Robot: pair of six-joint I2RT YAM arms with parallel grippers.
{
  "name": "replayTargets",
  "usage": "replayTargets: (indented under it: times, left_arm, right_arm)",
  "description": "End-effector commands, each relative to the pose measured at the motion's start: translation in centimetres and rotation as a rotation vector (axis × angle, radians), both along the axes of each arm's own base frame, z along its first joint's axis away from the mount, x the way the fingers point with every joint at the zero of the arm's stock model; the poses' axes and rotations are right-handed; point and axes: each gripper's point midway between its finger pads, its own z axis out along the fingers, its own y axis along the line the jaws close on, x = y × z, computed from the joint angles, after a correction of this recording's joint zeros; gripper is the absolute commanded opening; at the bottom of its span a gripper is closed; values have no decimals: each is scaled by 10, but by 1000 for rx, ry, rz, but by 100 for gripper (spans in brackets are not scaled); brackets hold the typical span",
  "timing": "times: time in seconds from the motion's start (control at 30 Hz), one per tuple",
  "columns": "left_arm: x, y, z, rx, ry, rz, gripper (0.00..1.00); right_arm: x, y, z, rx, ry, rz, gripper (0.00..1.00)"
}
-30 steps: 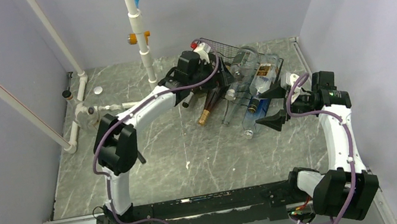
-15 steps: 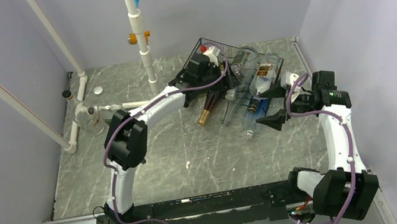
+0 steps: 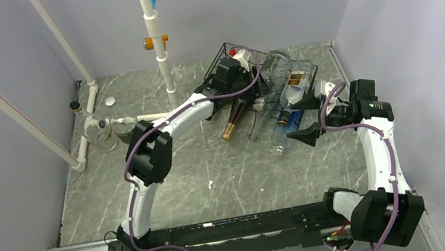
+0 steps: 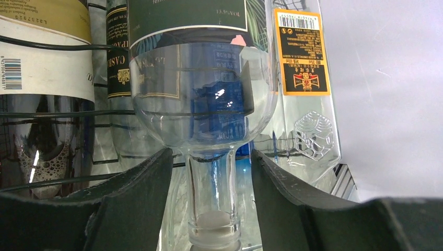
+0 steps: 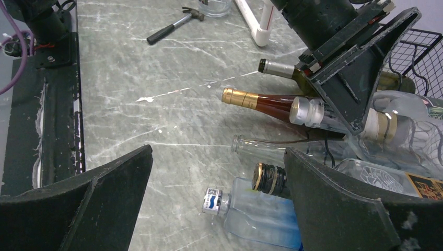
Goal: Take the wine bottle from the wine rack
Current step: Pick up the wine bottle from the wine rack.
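The black wire wine rack (image 3: 242,51) stands at the back of the table with several bottles lying in it, necks pointing toward the arms. My left gripper (image 3: 255,93) reaches into the rack's front. In the left wrist view the clear wine bottle (image 4: 203,104) fills the middle. Its neck (image 4: 211,193) runs between my two black fingers (image 4: 141,198), with a narrow gap on each side. The right wrist view shows the same bottle's silver cap (image 5: 308,111) just below the left gripper (image 5: 355,78). My right gripper (image 5: 217,151) is open and empty, beside the bottle necks.
An amber bottle with a gold cap (image 5: 261,100), a black-and-gold capped bottle (image 5: 269,178) and a blue-tinted square bottle (image 5: 256,214) jut from the rack. A hammer (image 5: 172,23) lies on the table. A white pipe frame (image 3: 155,35) and a glass jar (image 3: 102,134) stand at the left.
The left arm has stretched further toward the rack and its jaws have narrowed around the clear bottle's neck. The right arm has not moved.
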Motion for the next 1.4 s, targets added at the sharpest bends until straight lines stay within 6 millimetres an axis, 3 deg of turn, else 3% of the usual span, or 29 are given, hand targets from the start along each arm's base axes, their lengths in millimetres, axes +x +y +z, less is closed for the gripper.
replayTargets:
  times: [0.0,0.53,0.93,1.07,1.27,1.37]
  left_arm:
    - [2,-13,14,-23,-38,-14,61]
    - [6,-18,-10,52,-12,-5,60]
    - [9,-21,-19,69,-5,-8,53]
    - [9,-20,-18,71,-10,-11,40]
    - [6,-20,-4,51,-43,-28,0]
    - [7,-16,16,26,-106,-27,0]
  right_arm:
    - [3,-1,8,-2,-57,4,100]
    - [3,-1,8,-2,-59,4,100]
    - [3,-1,8,-4,-60,4,100]
    - [2,-1,8,-3,-60,5,100]
    - [3,-1,8,-4,-60,4,100]
    - [3,-1,8,-5,-59,2,100]
